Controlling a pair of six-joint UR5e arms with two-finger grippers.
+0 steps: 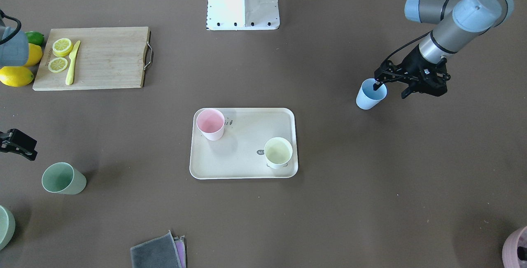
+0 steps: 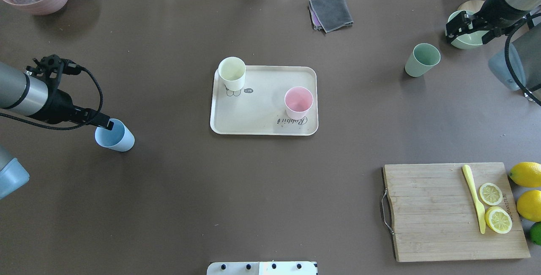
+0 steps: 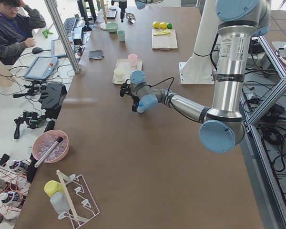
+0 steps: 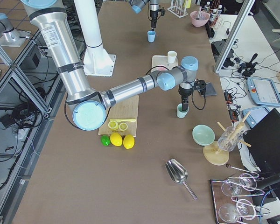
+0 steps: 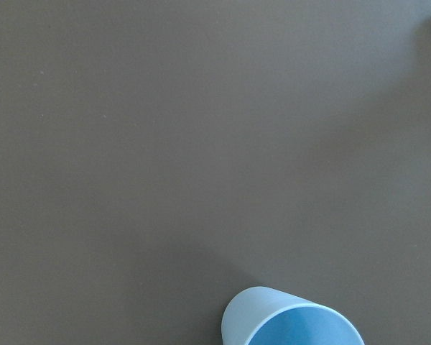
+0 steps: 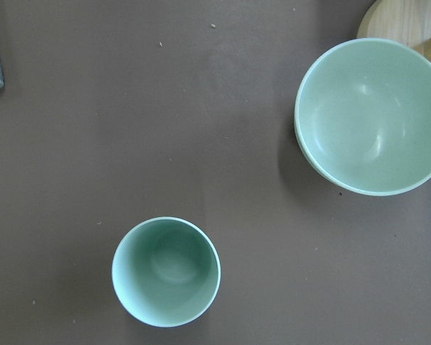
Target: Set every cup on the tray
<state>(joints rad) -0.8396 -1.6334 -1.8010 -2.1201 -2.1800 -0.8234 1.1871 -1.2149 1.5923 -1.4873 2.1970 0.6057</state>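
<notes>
Front-facing view: the light blue cup (image 1: 370,95) stands on the table well apart from the tray (image 1: 243,165), off the tray's short side nearest the left arm. The left gripper (image 1: 378,83) is at the cup's rim, with one finger dipping into its mouth. It is open and does not pinch the wall. The left arm slopes down with its wrist pointed toward the tray. The pink cup (image 1: 210,124) and the pale yellow cup (image 1: 278,152) stand on the tray in opposite corners.

Overhead view: the sage green cup (image 2: 422,60) stands well off the tray's other short side. The right gripper (image 2: 455,28) hangs farther out over a green bowl (image 2: 465,40), and it is open.

Right wrist view: the camera looks down into the green cup, with the bowl nearby.
</notes>
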